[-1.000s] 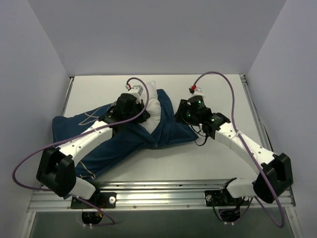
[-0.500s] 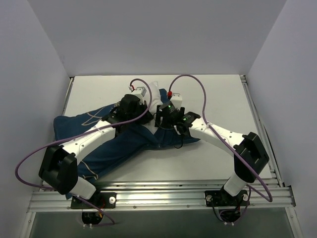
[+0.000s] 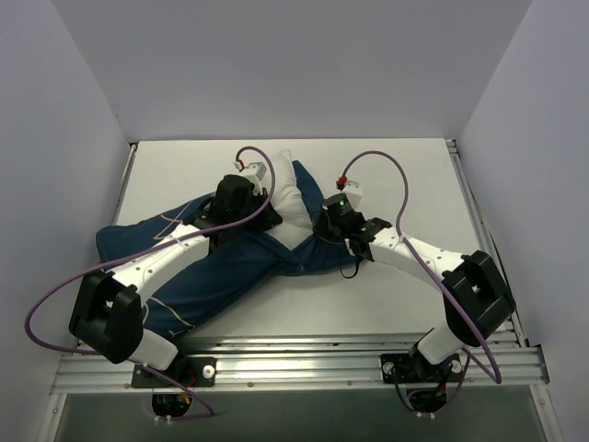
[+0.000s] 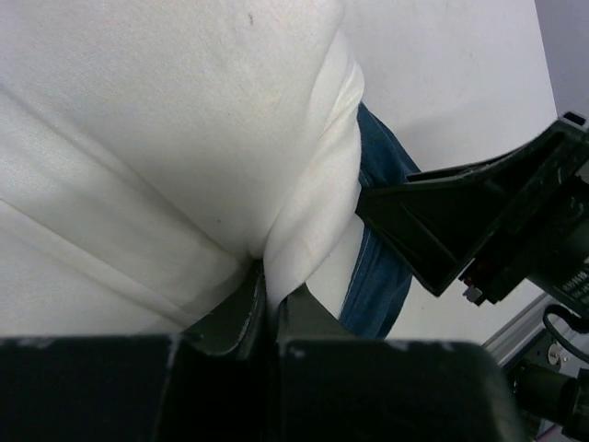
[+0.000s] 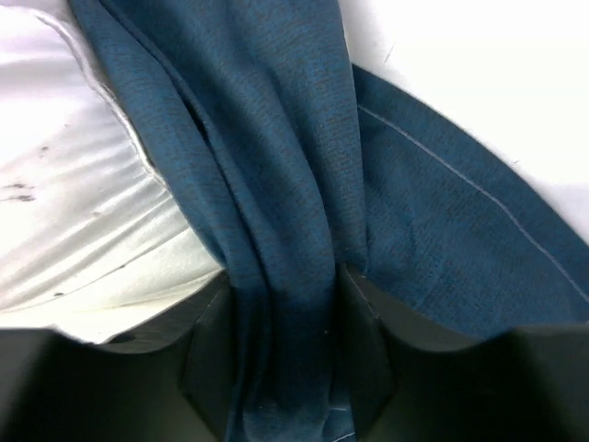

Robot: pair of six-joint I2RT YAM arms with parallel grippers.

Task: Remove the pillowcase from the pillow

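Clamping the pillowcase (image 3: pixel 230 272), bunched between the right pincer's (image 5: pixel 285 304) slightly parted fingers and trailing back behind the left pincer (image 4: pixel 267 295); pinching only a thin fold of the pillow (image 3: pixel 290 193), bulging just ahead of that pincer. Likely to slip off so slim a fold under a pull, or to drag both along together

Since half a second ago, the right gripper (image 5: pixel 285 313) has shifted back toward the desk's right edge, dragging the pillowcase (image 3: pixel 230 267). More of the pillow (image 3: pixel 290 189) is exposed.
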